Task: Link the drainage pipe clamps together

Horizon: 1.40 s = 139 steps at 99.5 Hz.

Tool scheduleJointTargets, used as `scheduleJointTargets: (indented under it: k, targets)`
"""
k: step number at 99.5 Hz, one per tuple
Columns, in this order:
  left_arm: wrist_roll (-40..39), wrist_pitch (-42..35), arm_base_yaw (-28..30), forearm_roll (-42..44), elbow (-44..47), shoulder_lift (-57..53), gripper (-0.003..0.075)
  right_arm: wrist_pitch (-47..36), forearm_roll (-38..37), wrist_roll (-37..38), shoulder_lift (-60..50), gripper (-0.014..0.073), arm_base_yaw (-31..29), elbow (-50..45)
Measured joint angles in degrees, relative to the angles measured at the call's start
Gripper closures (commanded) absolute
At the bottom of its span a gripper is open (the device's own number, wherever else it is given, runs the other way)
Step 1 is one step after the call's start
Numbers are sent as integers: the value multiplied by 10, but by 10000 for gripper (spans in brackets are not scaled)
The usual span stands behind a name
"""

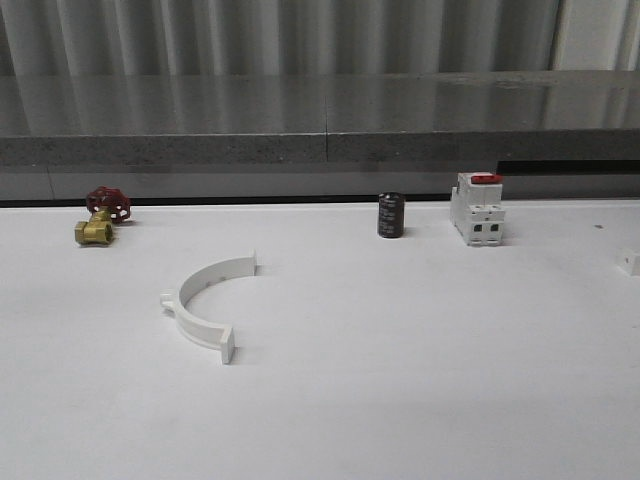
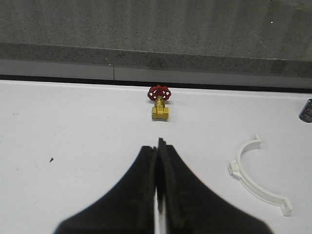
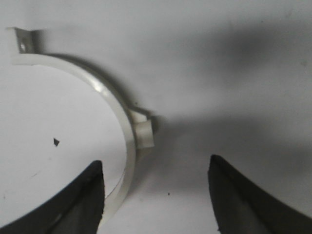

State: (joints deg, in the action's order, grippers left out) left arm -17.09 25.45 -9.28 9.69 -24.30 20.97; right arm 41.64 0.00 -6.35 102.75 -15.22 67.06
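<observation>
One white half-ring drainage pipe clamp [image 1: 205, 300] lies flat on the table left of centre, its open side facing right. In the left wrist view this clamp [image 2: 258, 183] lies off to one side of my left gripper [image 2: 157, 145], which is shut with nothing between its fingers. The right wrist view shows a second white clamp half [image 3: 111, 105] very close, with a flat end tab and a small lug at mid-arc. My right gripper [image 3: 156, 163] is open, and the clamp's band runs down just inside one finger [image 3: 92, 195] without being held.
A brass valve with a red handwheel [image 1: 102, 215] sits at the far left. A black cylinder [image 1: 391, 215] and a white boxy block with a red top [image 1: 477, 209] stand at the back. A small white piece [image 1: 628, 262] shows at the right edge.
</observation>
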Motion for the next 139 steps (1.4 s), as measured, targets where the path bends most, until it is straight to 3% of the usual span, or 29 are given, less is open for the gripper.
scheduleJointTargets:
  k: [25, 75, 95, 116, 139]
  targets:
    - [0, 0, 0, 0, 0, 0, 741, -35, 40, -50, 35, 123, -1, 6]
    - [0, 0, 0, 0, 0, 0, 741, -44, 43, -57, 61, 134, -1, 7]
    - [0, 0, 0, 0, 0, 0, 741, -40, 43, -57, 61, 337, -1, 7]
    - [0, 0, 0, 0, 0, 0, 741, -33, 43, -57, 61, 487, -1, 7]
    - [0, 0, 0, 0, 0, 0, 741, -31, 43, -57, 61, 517, -1, 7]
